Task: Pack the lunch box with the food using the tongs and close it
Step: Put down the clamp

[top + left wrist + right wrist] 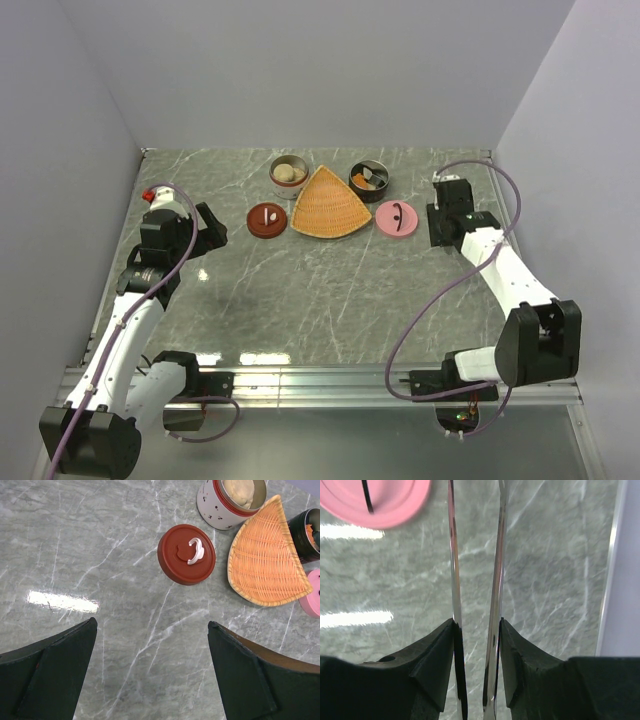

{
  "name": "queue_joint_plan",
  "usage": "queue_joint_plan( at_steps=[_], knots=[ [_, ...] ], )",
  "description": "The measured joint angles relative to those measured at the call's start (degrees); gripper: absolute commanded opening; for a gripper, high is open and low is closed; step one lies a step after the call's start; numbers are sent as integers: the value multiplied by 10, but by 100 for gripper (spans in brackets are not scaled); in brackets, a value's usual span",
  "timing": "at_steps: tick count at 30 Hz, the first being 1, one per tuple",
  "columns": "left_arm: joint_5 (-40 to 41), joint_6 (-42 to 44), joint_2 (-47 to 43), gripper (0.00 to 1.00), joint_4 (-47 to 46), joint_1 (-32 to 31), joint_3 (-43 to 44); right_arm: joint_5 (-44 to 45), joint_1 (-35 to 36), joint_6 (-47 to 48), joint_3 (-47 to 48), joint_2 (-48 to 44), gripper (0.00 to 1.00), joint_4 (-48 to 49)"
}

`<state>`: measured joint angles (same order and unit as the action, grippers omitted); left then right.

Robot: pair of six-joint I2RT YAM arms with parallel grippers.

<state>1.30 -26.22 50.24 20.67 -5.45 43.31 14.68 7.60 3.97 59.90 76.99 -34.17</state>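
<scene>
My right gripper (477, 621) is shut on the tongs (452, 555), whose two thin silver arms run forward between its fingers, over the table right of the pink lid (375, 500). From above, the right gripper (445, 212) sits at the right of the row of items. The left gripper (152, 623) is open with nothing in it, above bare table near the dark red lid (186, 554). Pale beige lumps (242, 491) of food lie in a white round tin (215, 510). Orange pieces (368, 178) lie in a black round container (357, 192).
An orange woven fan-shaped tray (328, 205) lies between the two containers, with nothing on it. The red lid (267, 219) is on its left and the pink lid (396, 218) on its right. Grey walls close in the marble table (300, 300) on three sides.
</scene>
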Motion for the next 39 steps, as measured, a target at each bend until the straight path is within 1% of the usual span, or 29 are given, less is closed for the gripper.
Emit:
queue_joint_plan(
  at_steps=[4, 6, 10, 12, 19, 22, 31, 39],
  knots=[
    [0, 0, 0, 99, -1, 0, 0, -9, -6, 0, -47, -13, 51, 13],
    [0, 0, 0, 99, -3, 0, 0, -10, -9, 0, -57, -16, 51, 18],
    [0, 0, 3, 99, -4, 0, 0, -13, -11, 0, -58, -6, 51, 31],
    [0, 0, 2, 99, -4, 0, 0, -14, -12, 0, -49, 16, 51, 33],
    [0, 0, 2, 99, -4, 0, 0, -22, -24, -1, 33, 157, 51, 29],
    [0, 0, 2, 99, -3, 0, 0, -23, -33, -2, 68, 201, 51, 26],
    [0, 1, 11, 99, -3, 0, 0, -23, -63, -3, 175, 299, 52, 11],
    [3, 2, 21, 99, -2, 0, 0, -20, -69, -6, 272, 380, 57, -12]
  ],
)
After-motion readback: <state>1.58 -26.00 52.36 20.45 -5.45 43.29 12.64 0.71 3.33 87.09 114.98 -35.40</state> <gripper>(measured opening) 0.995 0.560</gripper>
